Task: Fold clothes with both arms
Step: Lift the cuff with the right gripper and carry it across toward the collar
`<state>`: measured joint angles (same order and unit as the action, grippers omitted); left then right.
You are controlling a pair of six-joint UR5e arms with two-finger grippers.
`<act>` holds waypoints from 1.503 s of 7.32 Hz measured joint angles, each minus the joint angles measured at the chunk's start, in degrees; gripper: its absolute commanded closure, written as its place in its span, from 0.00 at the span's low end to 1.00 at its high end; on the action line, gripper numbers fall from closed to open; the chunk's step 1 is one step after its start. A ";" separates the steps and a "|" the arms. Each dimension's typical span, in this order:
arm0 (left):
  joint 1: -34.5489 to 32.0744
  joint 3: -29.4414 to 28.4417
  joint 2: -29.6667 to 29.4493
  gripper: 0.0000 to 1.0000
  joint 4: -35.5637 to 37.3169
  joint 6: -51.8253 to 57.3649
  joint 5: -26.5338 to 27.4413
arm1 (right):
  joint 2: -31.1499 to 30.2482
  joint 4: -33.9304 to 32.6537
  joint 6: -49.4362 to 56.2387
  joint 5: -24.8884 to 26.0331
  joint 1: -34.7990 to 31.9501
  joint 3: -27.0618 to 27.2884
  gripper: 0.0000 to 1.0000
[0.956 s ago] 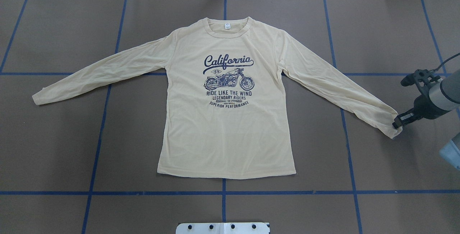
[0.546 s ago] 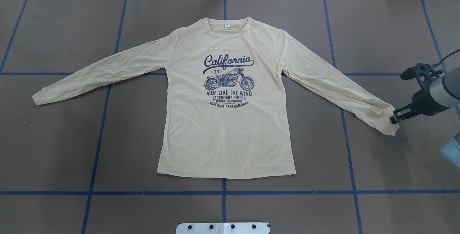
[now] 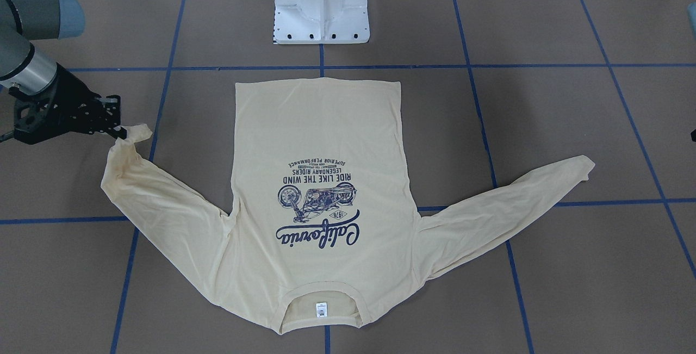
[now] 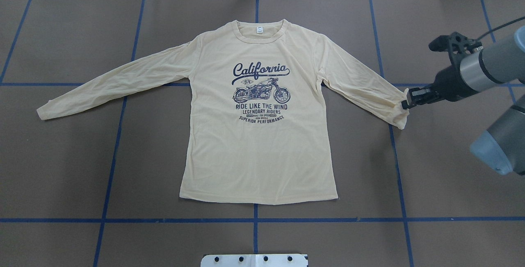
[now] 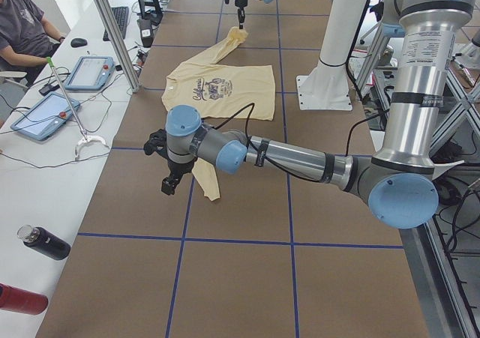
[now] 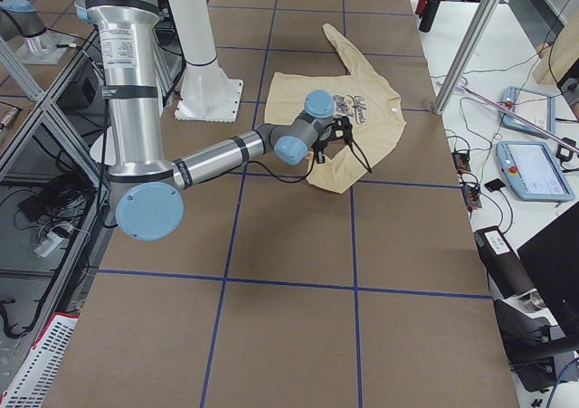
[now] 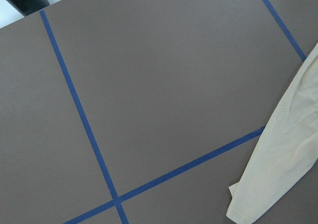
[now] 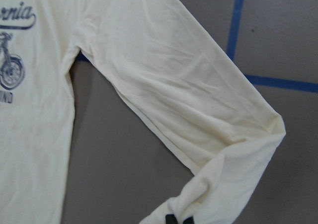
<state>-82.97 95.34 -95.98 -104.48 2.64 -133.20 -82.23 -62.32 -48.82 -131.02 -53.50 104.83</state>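
The cream-yellow long-sleeved shirt (image 4: 258, 148) lies flat on the brown table, print up and collar at the far side. My right gripper (image 4: 405, 103) is shut on the cuff of the right sleeve (image 4: 361, 86). The cuff is lifted, and the sleeve bends and sags below it. The front-facing view shows the same grip, with the right gripper (image 3: 122, 132) on the raised cuff. The left sleeve (image 4: 115, 82) lies stretched out flat. Its cuff (image 7: 248, 204) shows in the left wrist view without fingers. My left gripper (image 5: 169, 182) hangs near that cuff in the exterior left view only; I cannot tell its state.
The white pedestal base (image 3: 321, 11) stands at the robot's side of the table. Blue tape lines (image 4: 254, 220) cross the brown surface. A side bench holds tablets (image 5: 45, 117) and bottles (image 5: 45, 242), with a person (image 5: 26, 23) seated there.
My right gripper has carried the right sleeve cuff up and inward, toward the shirt's body and the far side. The sleeve now bends instead of lying straight.
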 measured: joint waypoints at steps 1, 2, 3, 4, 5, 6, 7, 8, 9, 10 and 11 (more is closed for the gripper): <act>0.00 -0.28 -0.14 0.00 -0.01 0.00 0.01 | 4.61 -0.92 -2.46 -0.09 -0.08 -1.04 1.00; 0.00 -0.71 -0.40 0.00 -0.02 0.02 0.00 | 9.05 -1.37 -6.24 -0.11 -0.28 -2.12 1.00; 0.00 -1.18 -0.66 0.00 -0.02 0.06 0.03 | 13.59 -1.49 -10.84 -0.11 -0.52 -3.09 1.00; 0.00 -1.51 -0.79 0.00 -0.02 0.08 0.04 | 18.02 -1.52 -15.77 -0.08 -0.60 -3.90 1.00; 0.00 -1.68 -0.89 0.00 -0.02 0.07 0.05 | 23.89 -1.53 -21.05 0.03 -0.50 -6.25 1.00; 0.00 -1.74 -1.00 0.00 -0.02 0.01 0.05 | 30.35 -1.43 -24.77 0.14 -0.24 -10.89 1.00; -0.01 -1.77 -1.08 0.00 -0.02 -0.05 0.05 | 35.98 -1.23 -26.29 0.30 0.25 -16.42 1.00; -0.05 -1.76 -1.14 0.00 -0.02 -0.07 0.05 | 41.14 -1.03 -26.73 1.06 1.16 -22.20 1.00; -0.07 -1.75 -1.18 0.00 0.00 -0.08 0.05 | 45.52 -0.70 -26.82 2.99 2.81 -27.38 1.00; -0.06 -1.72 -1.23 0.00 0.02 -0.69 0.03 | 48.38 0.13 -26.83 6.35 5.58 -31.67 1.00; -0.03 -1.73 -1.37 0.00 -0.02 -1.79 -0.01 | 49.78 1.26 -26.82 9.85 8.18 -34.86 1.00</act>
<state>-83.00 93.62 -97.35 -104.50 0.84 -133.21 -32.45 -61.06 -75.64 -121.17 -45.32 69.97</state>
